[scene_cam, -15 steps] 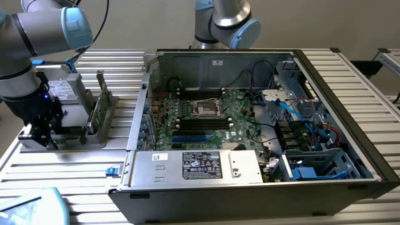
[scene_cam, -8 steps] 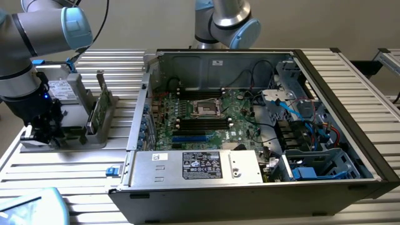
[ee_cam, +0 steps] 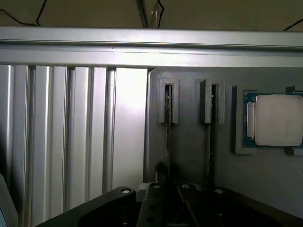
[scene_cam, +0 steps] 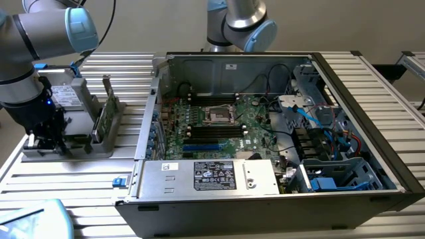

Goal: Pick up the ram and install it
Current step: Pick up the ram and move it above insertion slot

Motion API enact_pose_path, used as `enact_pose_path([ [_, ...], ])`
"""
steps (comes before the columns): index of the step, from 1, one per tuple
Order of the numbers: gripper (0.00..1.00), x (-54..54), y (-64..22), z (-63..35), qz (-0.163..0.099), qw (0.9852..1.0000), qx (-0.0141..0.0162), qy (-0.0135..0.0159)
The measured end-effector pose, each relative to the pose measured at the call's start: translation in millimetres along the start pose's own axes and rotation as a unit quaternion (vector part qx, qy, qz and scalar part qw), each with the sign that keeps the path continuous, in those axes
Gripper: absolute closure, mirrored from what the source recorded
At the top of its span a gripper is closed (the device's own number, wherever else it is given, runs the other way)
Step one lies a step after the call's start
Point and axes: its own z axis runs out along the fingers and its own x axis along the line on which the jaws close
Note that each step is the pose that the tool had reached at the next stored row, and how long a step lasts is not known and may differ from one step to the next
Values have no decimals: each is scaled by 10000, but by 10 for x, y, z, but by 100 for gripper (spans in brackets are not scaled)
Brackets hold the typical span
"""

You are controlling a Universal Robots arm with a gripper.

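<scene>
Wrist view catches the ram (ee_cam: 168, 132) edge-on; exterior view, the motherboard (scene_cam: 256, 132).

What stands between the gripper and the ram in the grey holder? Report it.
Nothing visible. The gripper sits right at the ram, which stands edge-on in a slot of the grey holder.

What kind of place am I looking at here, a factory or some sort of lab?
Probably a robotics test bench for computer assembly: a robot arm over a ribbed metal table, an open computer case with its motherboard bared, and a grey rack of parts.
</scene>
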Motion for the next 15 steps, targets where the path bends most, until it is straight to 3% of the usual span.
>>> enact_pose_path([
  [15,86,0,-1,0,0,10000,2,0],
])
